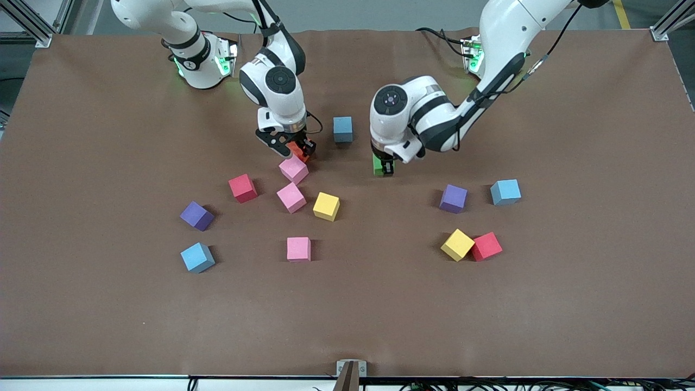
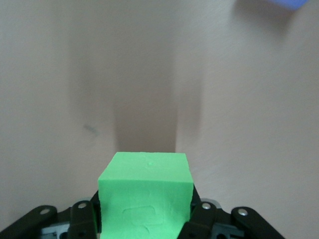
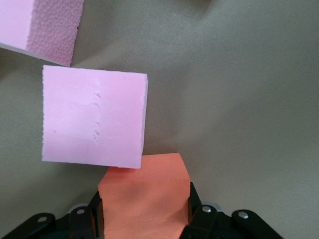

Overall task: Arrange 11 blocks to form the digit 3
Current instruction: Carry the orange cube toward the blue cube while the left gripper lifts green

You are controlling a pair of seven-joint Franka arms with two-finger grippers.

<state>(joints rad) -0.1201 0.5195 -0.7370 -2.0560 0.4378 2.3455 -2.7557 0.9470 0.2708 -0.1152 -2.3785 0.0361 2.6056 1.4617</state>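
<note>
My right gripper is closing on an orange block that sits low at the table and touches a corner of a pink block. In the front view the orange block shows just past that pink block. My left gripper is shut on a green block, which is held up above the table near the middle. A light blue block lies between the two arms, farther from the front camera.
Loose blocks toward the right arm's end: red, pink, yellow, purple, light blue, pink. Toward the left arm's end: purple, light blue, yellow touching red.
</note>
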